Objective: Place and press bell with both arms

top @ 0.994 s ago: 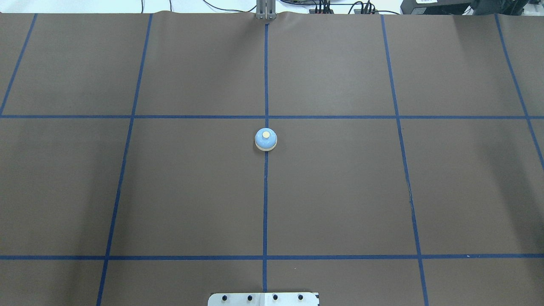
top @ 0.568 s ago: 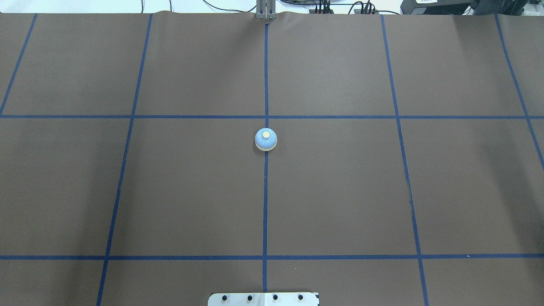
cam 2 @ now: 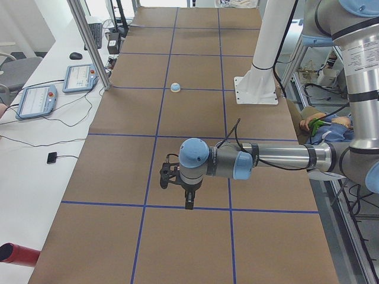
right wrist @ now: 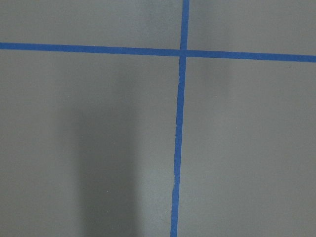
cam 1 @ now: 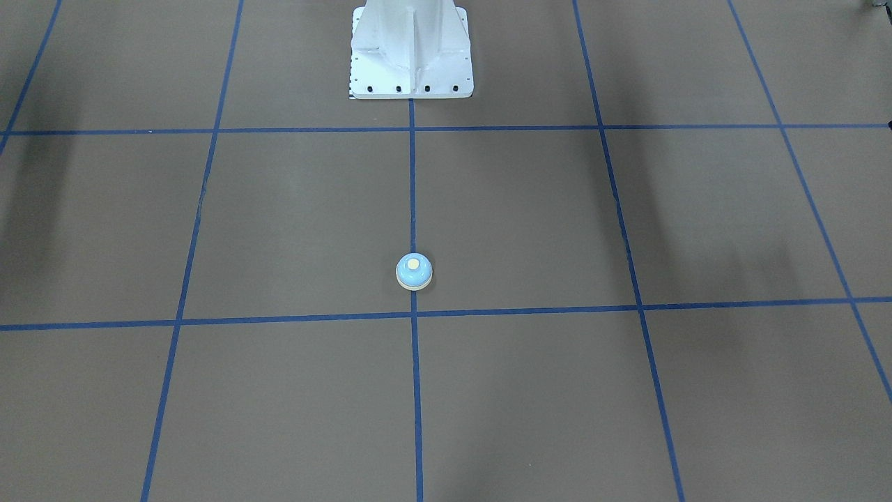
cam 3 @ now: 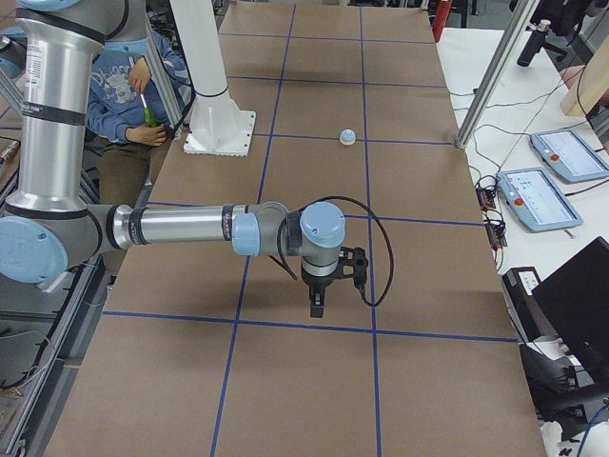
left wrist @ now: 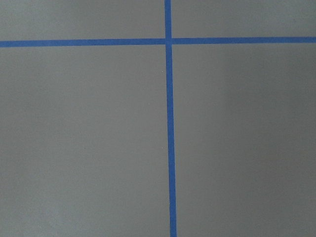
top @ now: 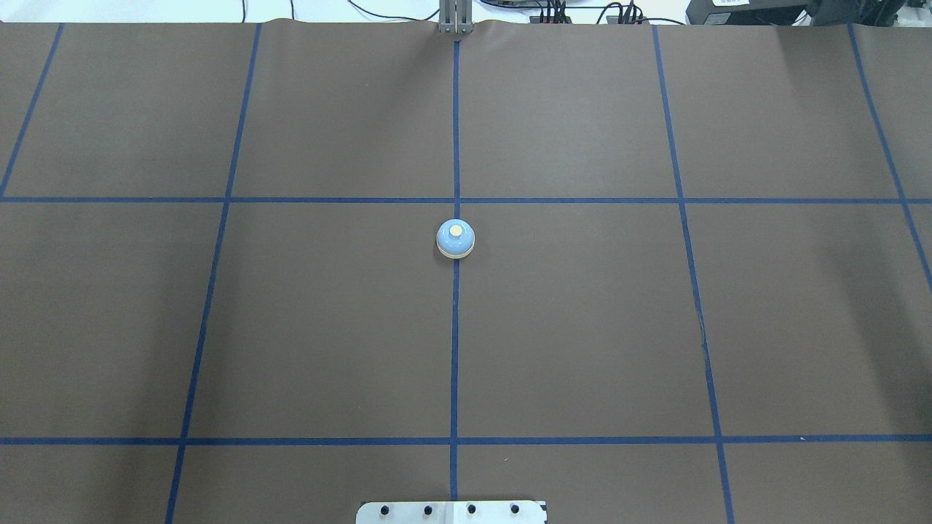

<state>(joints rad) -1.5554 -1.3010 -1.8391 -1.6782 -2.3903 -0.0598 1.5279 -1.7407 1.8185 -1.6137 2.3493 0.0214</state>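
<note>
The bell [top: 456,239], a light-blue dome with a cream base and button, stands alone on the centre blue line of the brown mat; it also shows in the front view [cam 1: 414,271], far off in the left side view [cam 2: 175,87] and in the right side view [cam 3: 348,137]. My left gripper [cam 2: 188,201] points down above the mat, far from the bell, and shows only in the left side view. My right gripper [cam 3: 317,307] likewise shows only in the right side view. I cannot tell whether either is open or shut. Both wrist views show only mat and tape.
The white pedestal [cam 1: 411,49] stands at the robot's side of the table, also in the overhead view [top: 451,511]. Blue tape lines grid the mat. Teach pendants [cam 2: 35,100] lie on a side bench. A seated person [cam 3: 133,86] is behind the pedestal.
</note>
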